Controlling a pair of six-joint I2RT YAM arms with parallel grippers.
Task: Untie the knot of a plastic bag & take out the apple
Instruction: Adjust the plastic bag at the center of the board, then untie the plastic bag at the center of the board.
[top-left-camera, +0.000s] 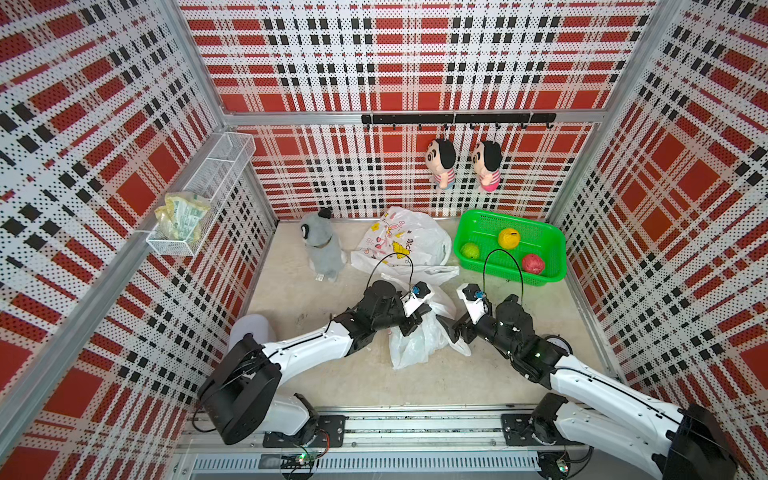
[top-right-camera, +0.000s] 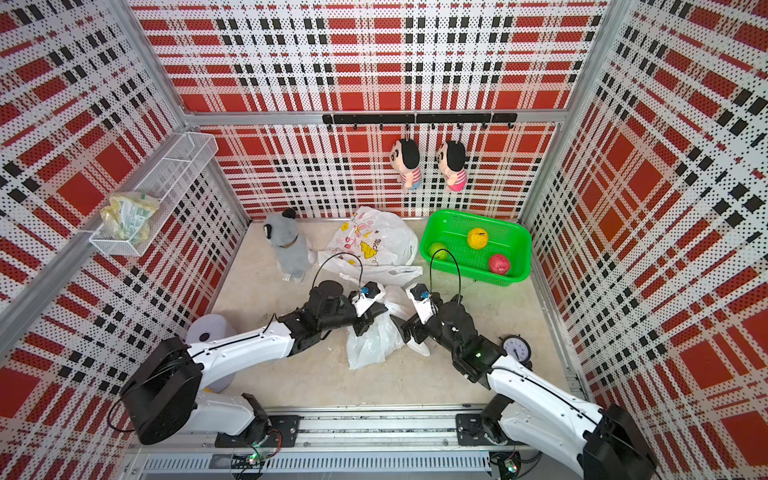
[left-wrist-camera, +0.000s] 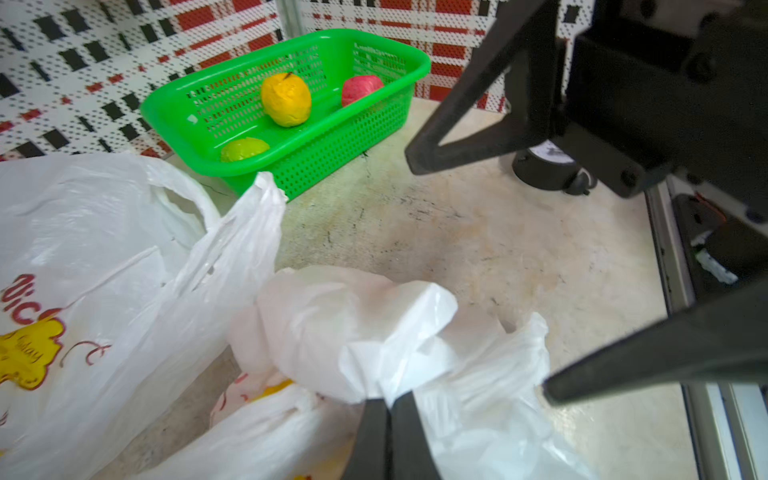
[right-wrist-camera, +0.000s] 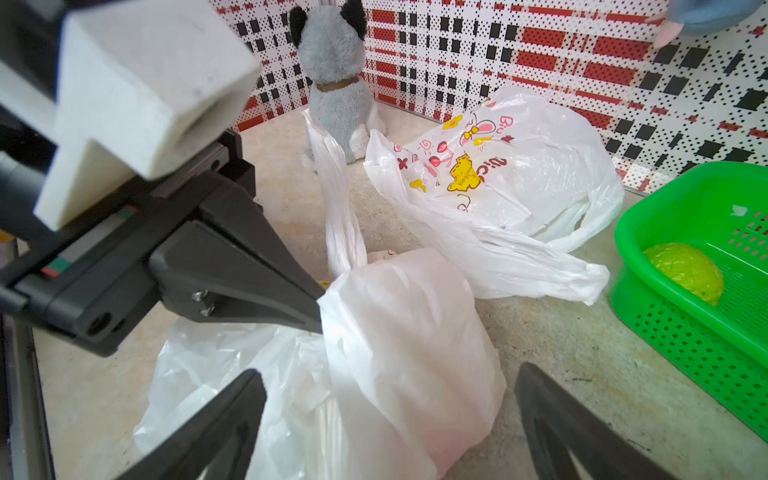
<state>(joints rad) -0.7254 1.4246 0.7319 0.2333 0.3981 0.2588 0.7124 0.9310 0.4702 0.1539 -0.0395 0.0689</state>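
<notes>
A white plastic bag (top-left-camera: 417, 340) (top-right-camera: 372, 343) lies crumpled on the floor between my two arms. My left gripper (left-wrist-camera: 388, 401) (top-left-camera: 409, 326) is shut on a bunched fold of this bag (left-wrist-camera: 386, 365), and I cannot tell whether the fold is the knot. My right gripper (right-wrist-camera: 390, 372) (top-left-camera: 451, 330) stands open, one finger on either side of the bag's rounded bulge (right-wrist-camera: 415, 332), not squeezing it. The apple is hidden; only a faint pink tint shows through the plastic (right-wrist-camera: 440, 432).
A second, printed plastic bag (top-left-camera: 409, 239) lies behind, next to a grey plush animal (top-left-camera: 322, 245). At the back right, a green basket (top-left-camera: 519, 279) holds three fruit-like balls. A round dial clock (top-right-camera: 516, 349) stands by my right arm, a white roll (top-right-camera: 210, 328) by my left.
</notes>
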